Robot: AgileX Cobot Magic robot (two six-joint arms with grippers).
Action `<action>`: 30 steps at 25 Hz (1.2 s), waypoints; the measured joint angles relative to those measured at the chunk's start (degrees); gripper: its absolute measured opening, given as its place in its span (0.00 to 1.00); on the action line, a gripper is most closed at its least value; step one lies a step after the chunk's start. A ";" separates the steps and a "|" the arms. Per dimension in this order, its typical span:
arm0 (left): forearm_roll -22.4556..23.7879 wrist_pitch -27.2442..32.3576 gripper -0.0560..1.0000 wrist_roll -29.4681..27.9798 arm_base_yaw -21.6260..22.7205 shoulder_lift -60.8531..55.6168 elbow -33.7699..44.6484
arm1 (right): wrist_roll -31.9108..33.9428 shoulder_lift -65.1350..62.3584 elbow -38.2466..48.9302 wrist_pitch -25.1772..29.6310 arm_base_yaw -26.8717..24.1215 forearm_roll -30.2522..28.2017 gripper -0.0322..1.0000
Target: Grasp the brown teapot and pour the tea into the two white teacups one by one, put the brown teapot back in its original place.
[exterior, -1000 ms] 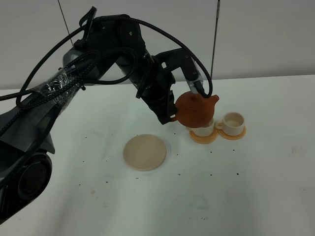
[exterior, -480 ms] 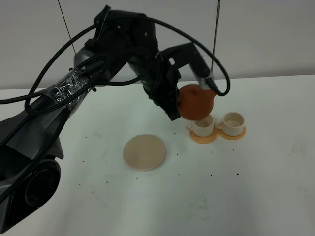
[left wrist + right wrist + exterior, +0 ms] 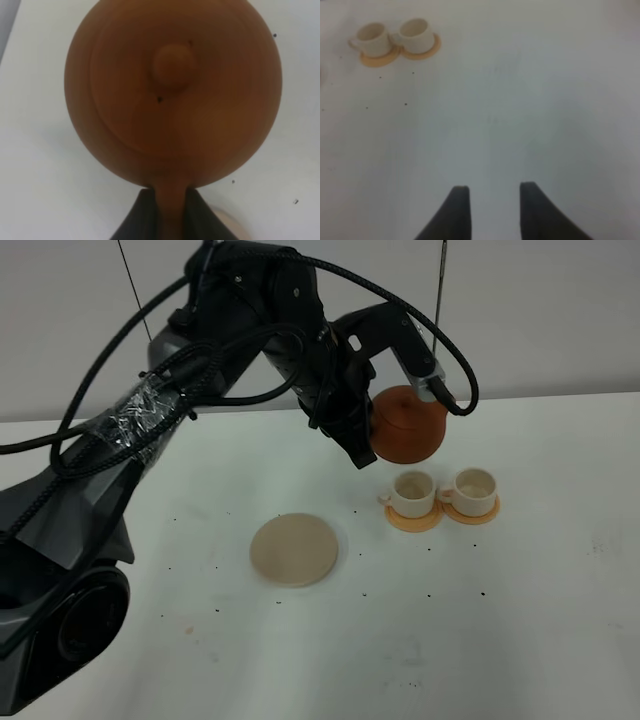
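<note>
Squat reddish-brown clay teapot (image 3: 408,428), knobbed lid, held aloft near two white teacups (image 3: 413,490), handle clamped by left gripper (image 3: 170,202); right gripper (image 3: 494,187) parted, empty.

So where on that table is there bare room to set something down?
Bare tabletop runs along the whole near edge, in front of the beige disc and the two white teacups, and to the right of the cups. It is crowded above the cups, where the brown teapot hangs in the left end effector.

Reddish-brown teapot (image 3: 408,426), cream-white teacups (image 3: 413,490), orange coasters (image 3: 412,523), beige disc (image 3: 294,550), white table (image 3: 520,620).
</note>
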 joint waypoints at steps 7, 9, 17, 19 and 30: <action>0.13 -3.98 0.21 2.99 -1.13 3.66 0.00 | 0.00 0.00 0.00 0.00 0.00 0.00 0.26; 0.64 -5.09 0.21 4.32 -1.17 3.66 -0.37 | 0.00 0.00 0.00 0.00 0.00 0.00 0.26; 2.97 -8.21 0.21 8.57 -1.17 3.66 -2.59 | 0.00 0.00 0.00 0.00 0.00 0.00 0.26; 3.11 -8.52 0.21 9.57 -1.17 3.66 -2.59 | 0.00 0.00 0.00 0.00 0.00 0.00 0.26; 5.92 -7.56 0.21 13.28 -1.17 3.83 -2.69 | 0.00 0.00 0.00 0.00 0.00 0.00 0.26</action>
